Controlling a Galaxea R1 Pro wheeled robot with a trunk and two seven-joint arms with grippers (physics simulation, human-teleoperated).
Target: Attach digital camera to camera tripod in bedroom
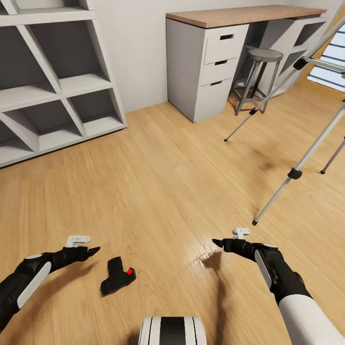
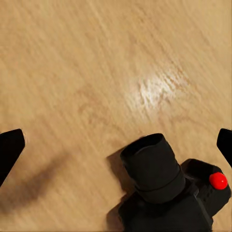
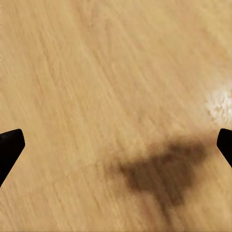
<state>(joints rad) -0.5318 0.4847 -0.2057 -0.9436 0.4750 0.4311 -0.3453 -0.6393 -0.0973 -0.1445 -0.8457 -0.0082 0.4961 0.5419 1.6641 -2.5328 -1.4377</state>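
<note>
Your left tool hangs with its fingers spread wide apart, empty, just above the wood floor. The digital camera lies on the floor just beside and slightly ahead of its tips, lens barrel up, red button facing away. Your right tool is likewise spread and empty. The camera tripod stands well beyond it. The camera looks rigid, light and smooth-skinned; grip across the chunky body, not the lens.

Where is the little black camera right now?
The camera lies on the wood floor low in the head view, just beside the left end effector and far from the tripod at the right.
</note>
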